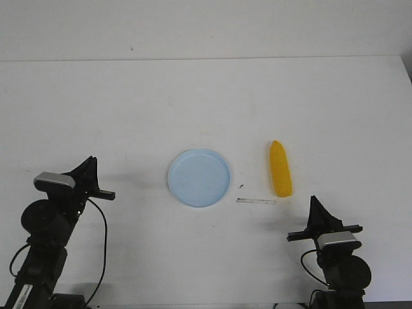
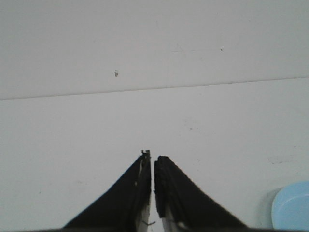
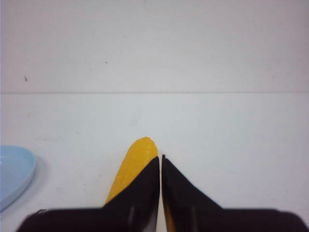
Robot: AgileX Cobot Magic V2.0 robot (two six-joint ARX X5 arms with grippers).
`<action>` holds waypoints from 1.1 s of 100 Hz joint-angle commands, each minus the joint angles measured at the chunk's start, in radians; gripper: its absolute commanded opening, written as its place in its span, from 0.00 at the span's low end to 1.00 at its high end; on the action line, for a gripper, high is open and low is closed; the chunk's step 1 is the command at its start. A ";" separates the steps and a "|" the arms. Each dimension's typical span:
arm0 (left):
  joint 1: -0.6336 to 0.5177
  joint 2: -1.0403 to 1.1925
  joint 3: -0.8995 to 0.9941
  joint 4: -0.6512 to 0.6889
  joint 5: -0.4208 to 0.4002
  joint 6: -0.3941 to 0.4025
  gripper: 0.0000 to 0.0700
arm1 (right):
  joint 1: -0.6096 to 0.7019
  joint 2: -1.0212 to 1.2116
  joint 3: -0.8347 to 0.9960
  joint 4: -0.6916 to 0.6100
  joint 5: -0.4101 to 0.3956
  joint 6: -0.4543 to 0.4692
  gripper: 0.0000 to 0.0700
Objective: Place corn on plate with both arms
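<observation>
The yellow corn (image 1: 280, 168) lies on the white table, right of the pale blue plate (image 1: 199, 177), its tapered tip pointing away from me. The plate has nothing on it. My right gripper (image 1: 313, 201) is shut and empty, near the table's front edge, just short of the corn's near end. In the right wrist view the corn (image 3: 131, 169) shows beyond the shut right gripper (image 3: 161, 157), partly hidden by it. My left gripper (image 1: 92, 161) is shut and empty, well left of the plate. In the left wrist view the left gripper (image 2: 152, 155) points at bare table, with the plate's edge (image 2: 292, 210) in the corner.
A thin pale strip (image 1: 256, 201) lies on the table between the plate and the right gripper, with a small dark speck (image 1: 241, 187) by it. The table's far edge meets a white wall. The table's right edge (image 1: 405, 71) shows at the far right.
</observation>
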 commanded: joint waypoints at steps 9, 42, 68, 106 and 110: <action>0.033 -0.124 -0.056 -0.016 -0.011 0.012 0.00 | 0.000 0.001 -0.002 0.012 0.000 -0.005 0.01; 0.039 -0.324 -0.058 -0.198 -0.086 0.008 0.00 | 0.000 0.001 -0.002 0.012 0.000 -0.005 0.01; 0.039 -0.413 -0.058 -0.203 -0.086 0.008 0.00 | 0.000 0.001 -0.002 0.012 0.000 -0.005 0.01; 0.039 -0.446 -0.058 -0.204 -0.085 0.008 0.00 | 0.000 0.001 -0.002 0.012 0.000 -0.005 0.01; 0.039 -0.446 -0.058 -0.204 -0.085 0.008 0.00 | 0.000 0.001 -0.002 0.012 0.000 -0.005 0.01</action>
